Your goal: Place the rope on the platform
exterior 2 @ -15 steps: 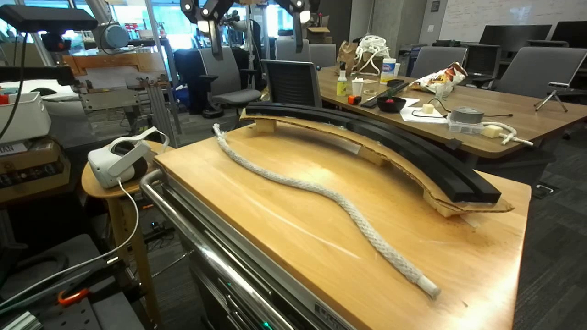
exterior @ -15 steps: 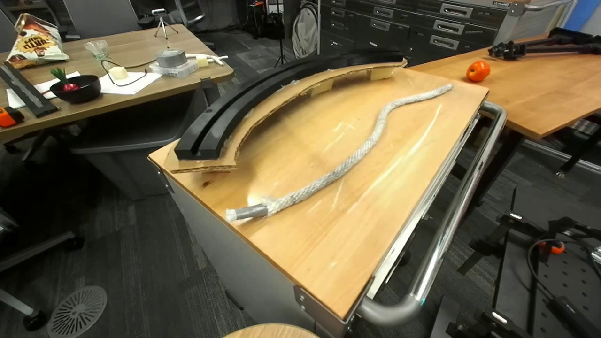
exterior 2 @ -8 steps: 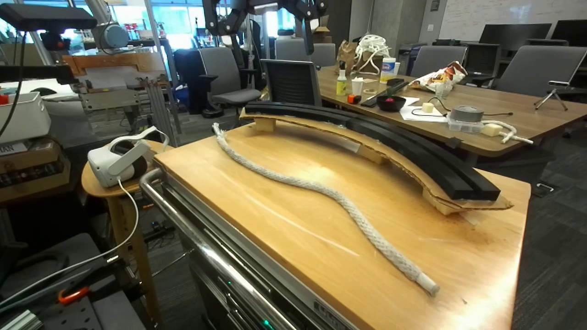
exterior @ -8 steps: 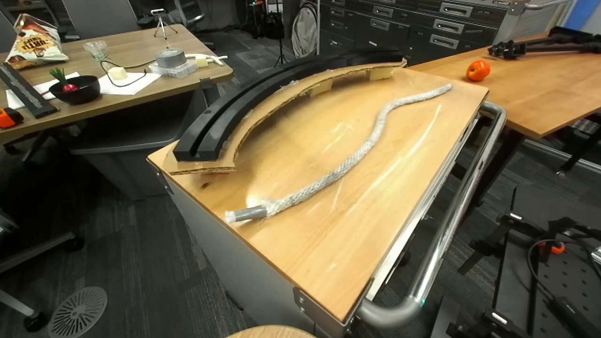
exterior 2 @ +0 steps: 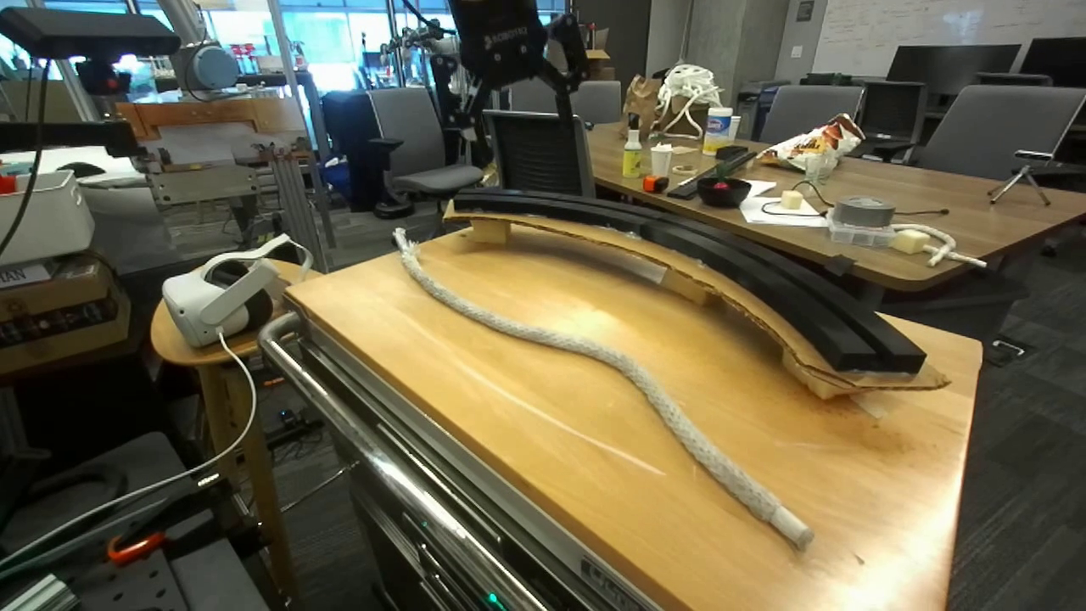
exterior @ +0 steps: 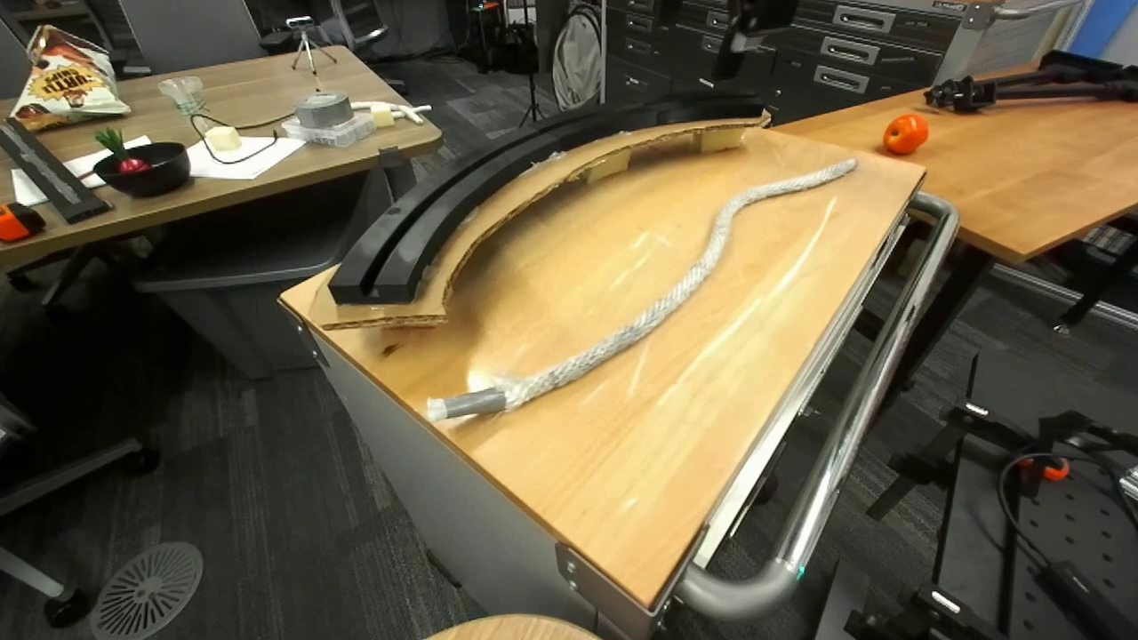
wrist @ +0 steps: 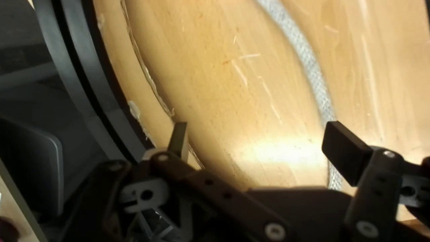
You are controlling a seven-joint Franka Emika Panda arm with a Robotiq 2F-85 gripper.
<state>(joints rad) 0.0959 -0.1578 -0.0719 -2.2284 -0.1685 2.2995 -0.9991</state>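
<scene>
Wrist view, left to right: platform [wrist: 94,70] sits curved on a cardboard base [wrist: 126,67]; pale blocks [exterior 2: 490,232], seen in both exterior views, prop that off the table [wrist: 208,67], presumably to make a raised seat. Pincer [wrist: 260,143] next, spread wide, nothing in it, hanging in the air; my guess, that wide to drop around something thick without snagging. Rope [wrist: 309,60] on the right, loose lazy S flat on the table, apart from platform. Lies long, probably so any stretch is grabbable; placing looks not begun.

Wooden tabletop [exterior: 613,471], wavy grey rope [exterior: 662,308] on it, black platform [exterior 2: 730,256] on blocks [exterior 2: 490,232]
</scene>
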